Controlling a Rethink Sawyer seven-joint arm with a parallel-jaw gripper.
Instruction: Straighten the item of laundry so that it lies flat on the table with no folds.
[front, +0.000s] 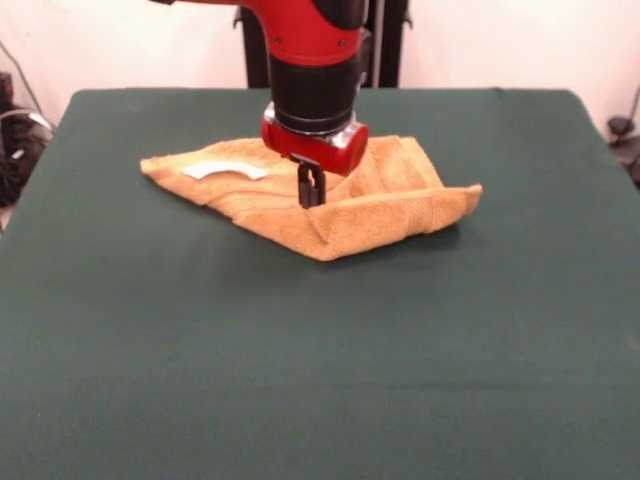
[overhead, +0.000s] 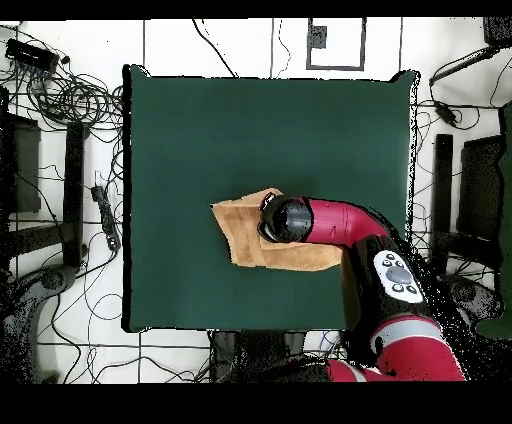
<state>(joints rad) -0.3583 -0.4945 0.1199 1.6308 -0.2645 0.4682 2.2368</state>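
The item of laundry (front: 370, 205), a golden-orange towel, lies crumpled and folded over itself on the far middle of the green table (front: 320, 380). A white tag (front: 225, 170) shows on its left flap, and a thick fold runs along its near edge. My gripper (front: 311, 190) points straight down over the towel's middle, its black fingers close together and pinching a raised fold. In the overhead view the arm's wrist (overhead: 287, 220) covers the gripper and much of the towel (overhead: 240, 235); only the towel's left part and lower edge show on the table (overhead: 260, 130).
Green cloth surrounds the towel on every side, widest toward the front in the front view. Cables (overhead: 70, 95) and dark stands (overhead: 75, 190) lie on the floor around the table. The arm's body (overhead: 395, 275) overhangs the table's lower right corner in the overhead view.
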